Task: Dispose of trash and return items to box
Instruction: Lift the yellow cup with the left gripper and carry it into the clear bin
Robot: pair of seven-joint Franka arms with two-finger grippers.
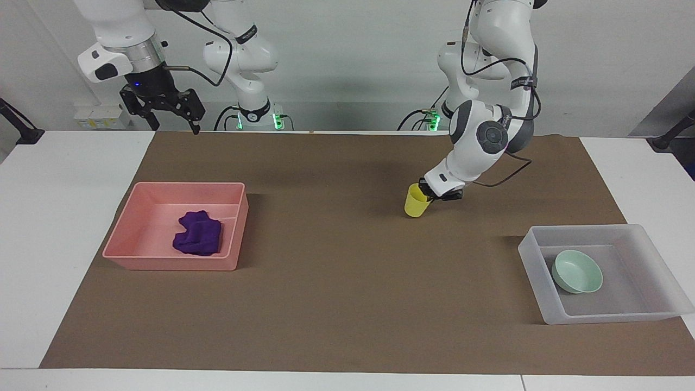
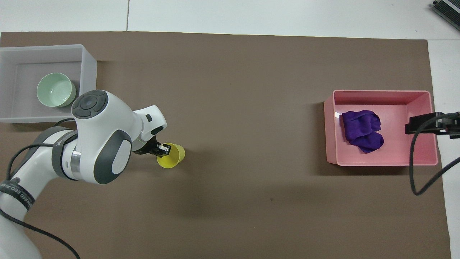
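Pinched shut on the rim of a small yellow plastic cup (image 1: 416,202), the fingertips of the left gripper (image 1: 429,193) hold the cup tilted, its mouth tipped toward the arm and its base toward the right arm's end of the table, over the middle of the brown mat (image 1: 347,282); whether the base touches the mat cannot be told. The cup is plain, smooth and tapered, its inside bare in the overhead view (image 2: 171,157), where one fingertip of the left gripper (image 2: 162,149) sits inside the rim. From the fingers outward, the short black hand joins a white wrist that slopes up to a round grey-capped joint, and the left arm then rises steeply to its elbow and comes down to its base at the robots' edge of the table. Toward the left arm's end of the table, and farther from the robots than the cup, a translucent whitish box (image 1: 537,271) holds a pale mint-green round bowl (image 1: 577,271), which stands upright near the box's wall on the cup's side (image 2: 56,89). Toward the right arm's end, a pink tray (image 1: 136,255) contains a lumpy deep-purple cloth wad (image 1: 198,233), lying on the tray floor clear of the walls (image 2: 361,130). The right arm waits with the right gripper (image 1: 172,117) raised, fingers spread wide and holding nothing, above the area of the pink tray, at its own end of the table.
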